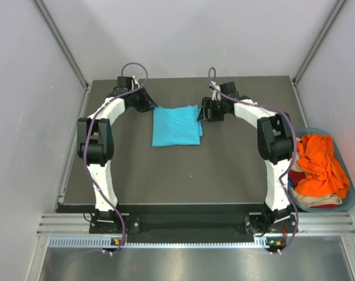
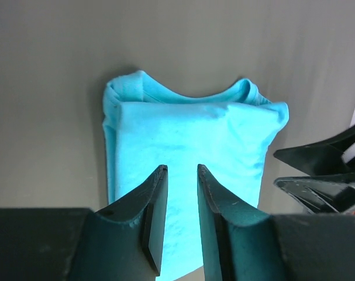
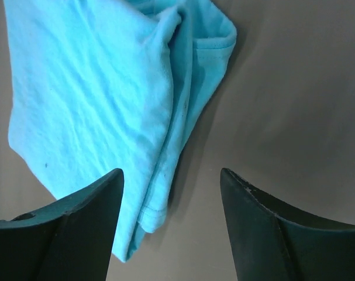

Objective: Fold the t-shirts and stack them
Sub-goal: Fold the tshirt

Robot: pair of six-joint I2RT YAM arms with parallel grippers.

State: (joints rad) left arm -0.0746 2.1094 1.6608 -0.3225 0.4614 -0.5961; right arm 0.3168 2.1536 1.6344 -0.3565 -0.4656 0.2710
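Note:
A turquoise t-shirt (image 1: pixel 176 125) lies folded into a rectangle on the dark table (image 1: pixel 183 175), towards the back. My left gripper (image 1: pixel 149 105) hovers at its far left corner. In the left wrist view the gripper (image 2: pixel 180 171) is open by a narrow gap, with the folded shirt (image 2: pixel 189 134) lying flat below and nothing between the fingers. My right gripper (image 1: pixel 205 111) is at the shirt's far right edge. In the right wrist view it (image 3: pixel 171 172) stands wide open, just above the table, beside the shirt's hemmed edge (image 3: pixel 95 88), holding nothing.
A blue-grey basket (image 1: pixel 343 147) at the table's right edge holds an orange t-shirt (image 1: pixel 320 164), with red (image 1: pixel 296 175) and beige (image 1: pixel 309 201) cloth under it. Grey walls close in the table at the back and both sides.

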